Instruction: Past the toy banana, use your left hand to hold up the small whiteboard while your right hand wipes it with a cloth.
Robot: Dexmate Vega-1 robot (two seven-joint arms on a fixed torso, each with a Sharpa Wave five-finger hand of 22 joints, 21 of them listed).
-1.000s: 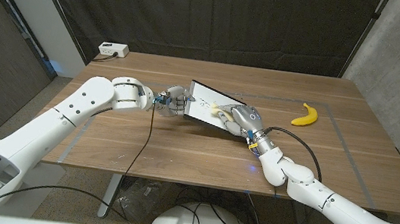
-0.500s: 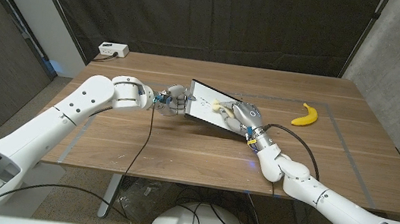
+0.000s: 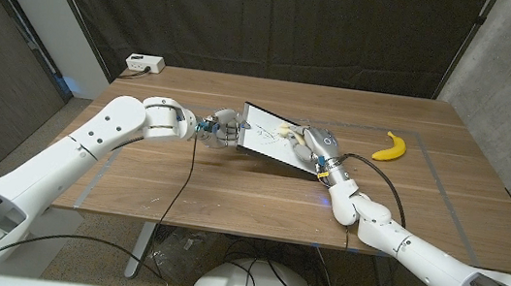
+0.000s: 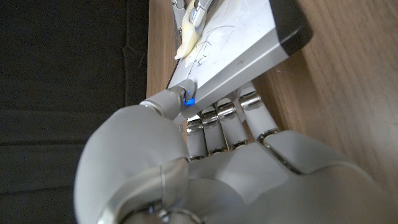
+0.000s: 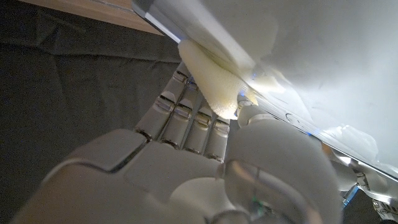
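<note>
Board (image 3: 267, 136) sits mid-desk, tilted up, its near edge down toward the desk (image 3: 230, 189). The banana (image 3: 390, 147) lies well apart on the robot's right.

Left hand (image 3: 221, 126) grips the board at its left edge. In the left wrist view the thumb (image 4: 166, 99) lies on the white face and the fingers (image 4: 227, 121) wrap behind the frame. It is a pinch across the rim, not a hold from under.

Right hand (image 3: 311, 144) is on the board face, holding the cloth (image 3: 287, 134). In the right wrist view the pale yellow cloth (image 5: 214, 87) is tucked between the curled fingers and the white surface.

Handling, as judged:
- Board looks thin, rigid and light, with a grey frame and darker corner caps (image 4: 293, 34). The stiff panel should take wiping pressure without flexing.
- The face is glossy and likely slick, so the thumb may creep under side load. The frame edge is the better purchase.
- It is held at one edge only, so a push from the right hand far from that edge will tend to swing or flatten the board. Wiping pressure is best kept moderate and aimed back toward the left hand.
- Cloth is soft and thick and folds easily. It conforms to the face but can bunch or slip out of the fingers on a long stroke.
- Faint pen marks (image 4: 214, 37) remain on the face near the cloth.
</note>
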